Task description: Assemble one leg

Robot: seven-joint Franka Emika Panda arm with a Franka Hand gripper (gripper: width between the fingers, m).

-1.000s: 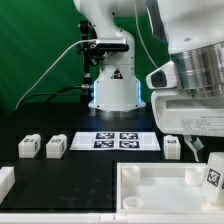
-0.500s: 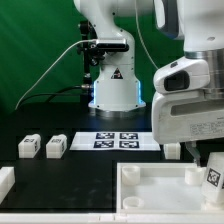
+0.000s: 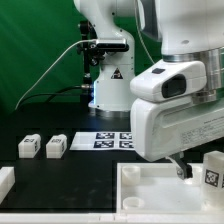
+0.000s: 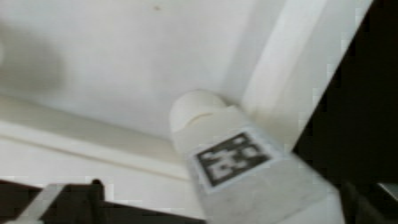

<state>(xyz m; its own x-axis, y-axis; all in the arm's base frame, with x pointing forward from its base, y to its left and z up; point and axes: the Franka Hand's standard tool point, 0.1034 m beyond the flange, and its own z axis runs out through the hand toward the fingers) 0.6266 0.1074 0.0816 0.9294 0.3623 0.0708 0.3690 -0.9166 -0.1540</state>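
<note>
Swung leftward in the exterior view, the gripper (image 3: 182,170) now hangs jaws apart, and we note the upright leg (image 3: 213,169) between them.

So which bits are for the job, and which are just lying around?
For the job: the leg nearest the arm, the white tray-like part.
Just lying about: two spare legs, the marker board, a white part at the exterior view's left edge.
</note>
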